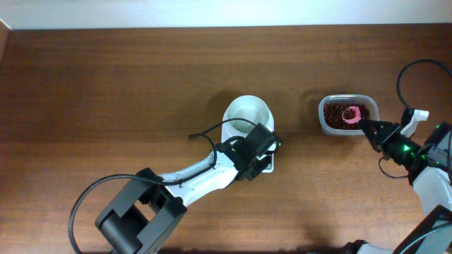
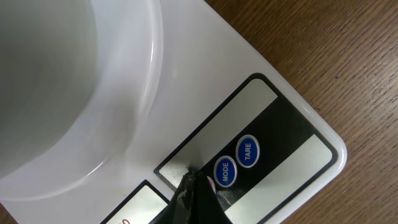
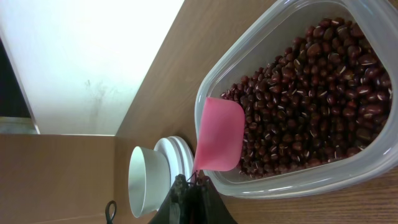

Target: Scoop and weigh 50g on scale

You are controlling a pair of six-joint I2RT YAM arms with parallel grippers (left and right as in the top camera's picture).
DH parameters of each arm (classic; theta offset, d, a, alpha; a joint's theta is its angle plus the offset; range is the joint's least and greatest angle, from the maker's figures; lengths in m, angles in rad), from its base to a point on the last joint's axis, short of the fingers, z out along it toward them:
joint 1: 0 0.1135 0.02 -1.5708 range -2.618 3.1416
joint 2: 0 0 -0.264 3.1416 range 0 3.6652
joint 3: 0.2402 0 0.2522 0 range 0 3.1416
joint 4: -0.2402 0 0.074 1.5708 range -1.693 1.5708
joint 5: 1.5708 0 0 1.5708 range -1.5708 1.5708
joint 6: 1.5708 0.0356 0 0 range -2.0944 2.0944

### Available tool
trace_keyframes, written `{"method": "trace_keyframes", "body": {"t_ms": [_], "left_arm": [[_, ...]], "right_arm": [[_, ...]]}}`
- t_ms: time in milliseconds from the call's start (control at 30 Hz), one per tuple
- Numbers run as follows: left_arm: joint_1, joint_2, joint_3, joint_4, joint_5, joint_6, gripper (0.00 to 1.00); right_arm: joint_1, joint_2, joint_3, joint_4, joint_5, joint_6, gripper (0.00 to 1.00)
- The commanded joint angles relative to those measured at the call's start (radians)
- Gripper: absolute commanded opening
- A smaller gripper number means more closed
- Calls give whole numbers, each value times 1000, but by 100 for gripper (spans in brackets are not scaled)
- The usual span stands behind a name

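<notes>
The scale is white and carries a round white bowl. My left gripper hangs over its front panel. In the left wrist view the shut left gripper has its tip on the scale panel, just left of the blue MODE button and the TARE button; the bowl looks empty. My right gripper is shut on a pink scoop inside a clear tub of red beans. The right gripper holds the scoop by its handle over the beans.
The clear tub stands right of the scale, near the table's right edge. The scale's bowl shows beyond it in the right wrist view. A black cable loops from the left arm beside the scale.
</notes>
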Motion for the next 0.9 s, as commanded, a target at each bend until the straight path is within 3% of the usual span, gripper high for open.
{"method": "trace_keyframes", "body": {"t_ms": [0,867], "left_arm": [[-12,23,2,2,41,17,0],[-26,-31,59,-20,-17,-13,0]], "right_arm": [[-6,5,-7,7,5,-7,4],[-6,5,-7,2,5,-7,4]]}}
